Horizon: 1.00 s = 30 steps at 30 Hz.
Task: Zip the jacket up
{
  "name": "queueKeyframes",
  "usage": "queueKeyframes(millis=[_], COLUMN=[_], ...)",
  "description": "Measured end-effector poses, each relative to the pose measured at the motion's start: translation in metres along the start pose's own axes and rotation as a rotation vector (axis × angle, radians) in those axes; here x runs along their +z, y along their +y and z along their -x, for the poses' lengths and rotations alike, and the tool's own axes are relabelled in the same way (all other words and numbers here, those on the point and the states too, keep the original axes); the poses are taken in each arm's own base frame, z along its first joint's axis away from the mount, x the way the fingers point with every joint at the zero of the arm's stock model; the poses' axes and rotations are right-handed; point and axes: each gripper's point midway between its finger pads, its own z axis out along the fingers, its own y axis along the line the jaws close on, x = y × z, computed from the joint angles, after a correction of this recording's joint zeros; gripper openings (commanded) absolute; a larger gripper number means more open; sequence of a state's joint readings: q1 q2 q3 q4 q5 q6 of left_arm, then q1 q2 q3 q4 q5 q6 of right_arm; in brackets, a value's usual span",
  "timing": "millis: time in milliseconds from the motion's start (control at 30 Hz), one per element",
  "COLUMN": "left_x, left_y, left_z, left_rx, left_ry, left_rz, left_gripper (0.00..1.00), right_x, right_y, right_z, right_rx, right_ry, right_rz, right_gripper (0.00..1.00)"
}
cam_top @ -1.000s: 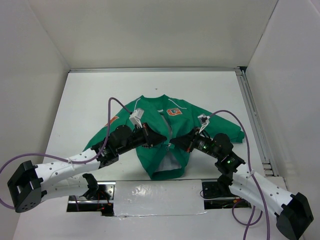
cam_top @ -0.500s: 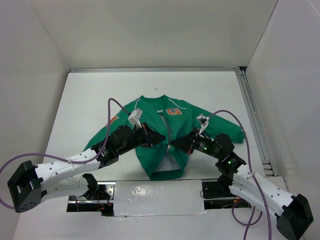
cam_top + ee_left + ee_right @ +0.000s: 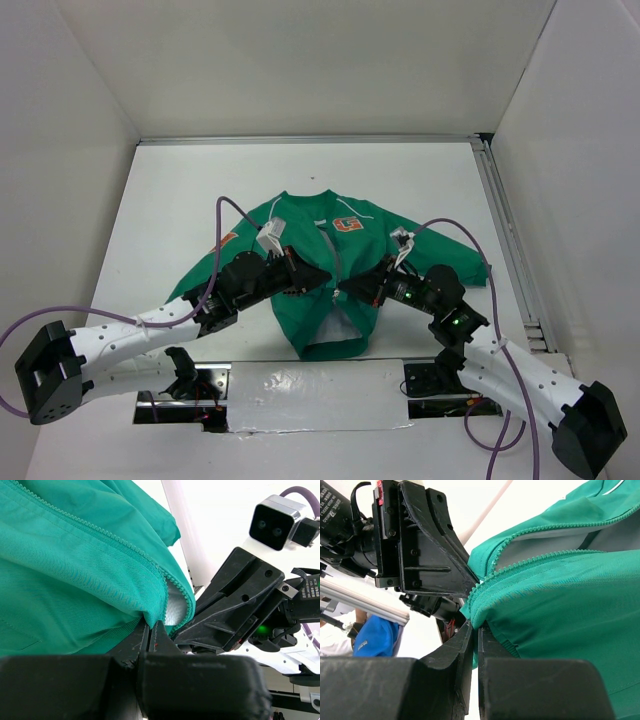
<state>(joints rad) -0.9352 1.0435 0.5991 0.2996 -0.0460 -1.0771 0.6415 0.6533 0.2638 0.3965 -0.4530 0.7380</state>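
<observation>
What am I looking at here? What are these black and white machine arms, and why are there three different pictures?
These are two robot arms, a left arm and a right arm, bolted at the near edge of a white table. The wide picture comes from a camera above and behind them. The two close-ups come from a small camera on each wrist, looking along that arm's own fingers. A small green jacket lies spread on the table, with white lining showing at its front near the hem. The left fingers are shut on jacket fabric beside the zipper teeth. The right fingers pinch the facing edge, so both arms meet at the jacket's middle.
</observation>
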Motion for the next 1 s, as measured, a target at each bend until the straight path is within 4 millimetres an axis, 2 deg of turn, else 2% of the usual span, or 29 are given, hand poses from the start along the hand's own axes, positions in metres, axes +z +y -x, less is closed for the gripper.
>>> queueKeyframes(millis=[633, 1000], left_x=[0.000, -0.001], left_y=[-0.006, -0.009], left_z=[-0.003, -0.008], left_rx=[-0.013, -0.024], left_ry=[0.008, 0.039], left_rz=[-0.019, -0.035], left_gripper=[0.00, 0.00], right_x=[0.003, 0.001], right_y=[-0.004, 0.002], right_z=[0.009, 0.026], right_rx=[0.001, -0.022], right_ry=[-0.042, -0.121], right_rz=[-0.030, -0.021], right_gripper=[0.00, 0.00])
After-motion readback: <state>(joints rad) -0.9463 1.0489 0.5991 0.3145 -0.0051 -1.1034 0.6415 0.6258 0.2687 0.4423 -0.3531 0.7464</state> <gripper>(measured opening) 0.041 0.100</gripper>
